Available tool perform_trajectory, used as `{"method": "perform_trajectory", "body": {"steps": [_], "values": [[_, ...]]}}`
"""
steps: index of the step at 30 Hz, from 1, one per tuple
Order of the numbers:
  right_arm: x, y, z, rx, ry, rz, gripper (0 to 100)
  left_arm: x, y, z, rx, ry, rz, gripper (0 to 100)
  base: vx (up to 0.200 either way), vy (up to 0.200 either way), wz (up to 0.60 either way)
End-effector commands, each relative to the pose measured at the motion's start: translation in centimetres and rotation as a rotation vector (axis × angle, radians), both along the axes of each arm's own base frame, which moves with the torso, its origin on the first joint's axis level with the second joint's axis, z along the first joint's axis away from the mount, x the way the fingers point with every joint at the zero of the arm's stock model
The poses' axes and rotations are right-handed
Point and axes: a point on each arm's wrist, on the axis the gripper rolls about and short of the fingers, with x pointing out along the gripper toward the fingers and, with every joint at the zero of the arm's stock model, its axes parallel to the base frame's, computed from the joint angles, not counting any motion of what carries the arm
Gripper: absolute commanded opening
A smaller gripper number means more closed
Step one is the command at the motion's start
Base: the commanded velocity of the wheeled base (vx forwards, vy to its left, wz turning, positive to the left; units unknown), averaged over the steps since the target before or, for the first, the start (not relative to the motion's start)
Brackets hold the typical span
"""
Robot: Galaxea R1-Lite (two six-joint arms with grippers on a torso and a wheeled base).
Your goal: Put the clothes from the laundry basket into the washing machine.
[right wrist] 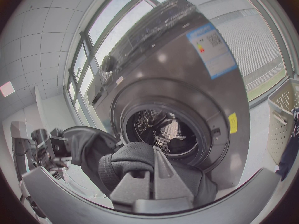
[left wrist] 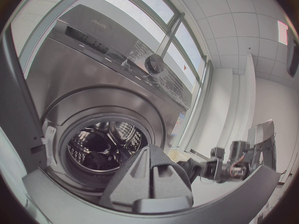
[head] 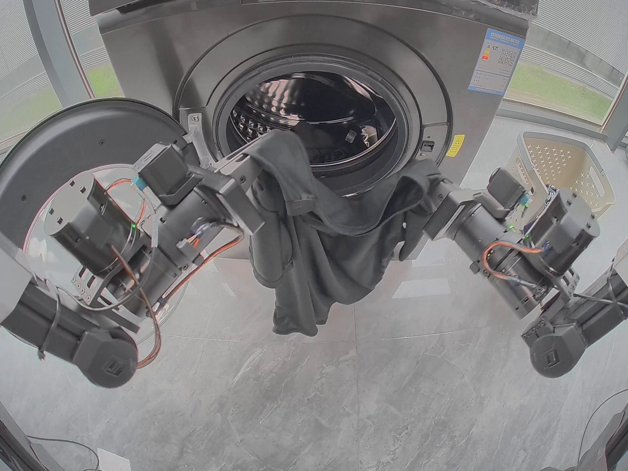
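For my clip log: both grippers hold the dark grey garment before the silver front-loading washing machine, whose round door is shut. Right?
No: the round door is open, swung aside; the head view shows the exposed drum. The rest holds.

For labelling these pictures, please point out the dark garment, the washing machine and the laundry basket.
dark garment (head: pixel 320 256): head view, on its hanging middle part.
washing machine (head: pixel 150 60): head view, on the steel front panel beside the opening.
laundry basket (head: pixel 562 161): head view, on its perforated wall.
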Motion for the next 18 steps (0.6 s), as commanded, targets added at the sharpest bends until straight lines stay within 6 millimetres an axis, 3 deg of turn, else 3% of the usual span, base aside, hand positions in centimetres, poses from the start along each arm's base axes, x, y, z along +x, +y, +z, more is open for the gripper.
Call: {"method": "perform_trajectory", "body": {"steps": [1, 2, 9, 18], "values": [[0.7, 2.2, -3.8, -0.068, 0.105, 0.041, 0, 1.9, -2.2, 0.0, -0.019, -0.013, -0.02, 0, 0.0, 0.0, 0.0], [0.5, 2.4, -4.4, -0.08, 0.122, 0.049, 100, 2.0, -2.3, 0.2, -0.026, -0.021, -0.021, 0, 0.0, 0.0, 0.0], [1.1, 3.5, -8.8, -0.177, 0.217, 0.084, 100, 1.6, -3.2, 0.5, -0.034, -0.03, -0.049, 0, 0.0, 0.0, 0.0], [2.3, 4.3, -11.7, -0.249, 0.249, 0.115, 100, 1.1, -3.1, 0.9, -0.043, -0.044, -0.058, 0, 0.0, 0.0, 0.0]]}}
